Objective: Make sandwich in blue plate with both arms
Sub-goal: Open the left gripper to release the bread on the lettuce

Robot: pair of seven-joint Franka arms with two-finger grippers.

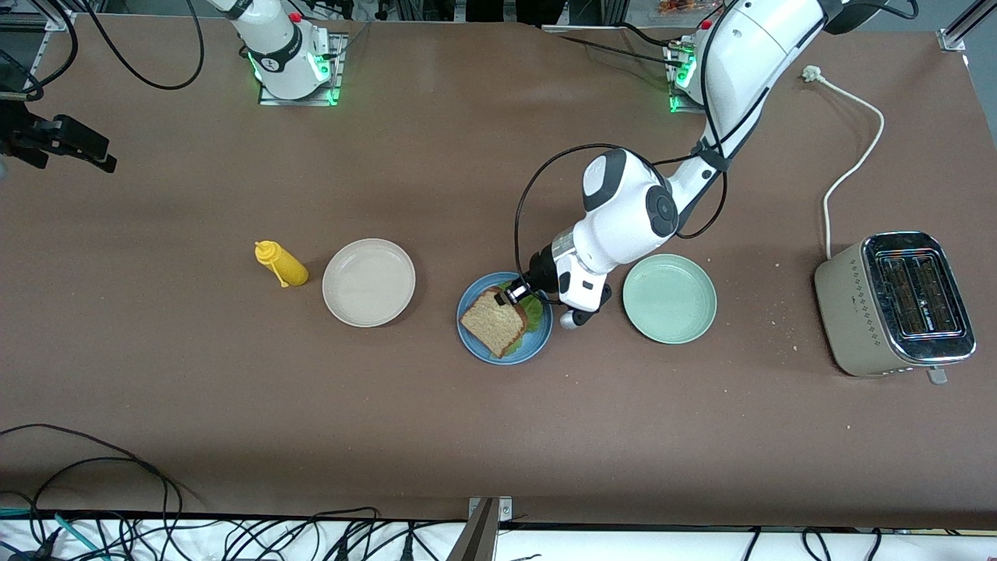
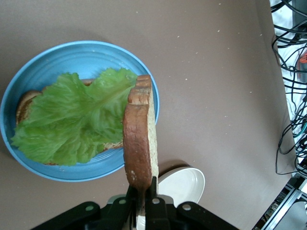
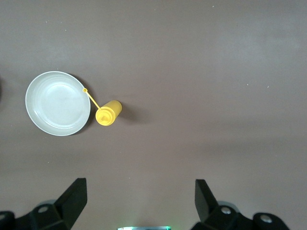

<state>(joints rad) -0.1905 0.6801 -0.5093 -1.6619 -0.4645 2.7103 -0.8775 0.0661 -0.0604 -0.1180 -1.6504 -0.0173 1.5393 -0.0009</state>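
Observation:
The blue plate [image 1: 470, 340] lies mid-table and holds a toast slice [image 2: 23, 103] with a ruffled lettuce leaf [image 2: 76, 120] spread over it. My left gripper [image 1: 514, 294] is shut on the crust edge of a second brown toast slice [image 1: 493, 320], which hangs tilted over the plate and covers most of the lettuce [image 1: 534, 312] in the front view. In the left wrist view this slice [image 2: 140, 139] shows edge-on between the fingers of the left gripper [image 2: 143, 191], beside the leaf on the blue plate [image 2: 72, 51]. My right gripper [image 3: 139, 196] waits open, high over bare table.
A beige plate [image 1: 368, 282] and a yellow squeeze bottle [image 1: 282, 265] lie toward the right arm's end. A pale green plate [image 1: 669, 298] sits beside the blue plate toward the left arm's end. A toaster [image 1: 896, 304] with its white cord [image 1: 853, 164] stands past it.

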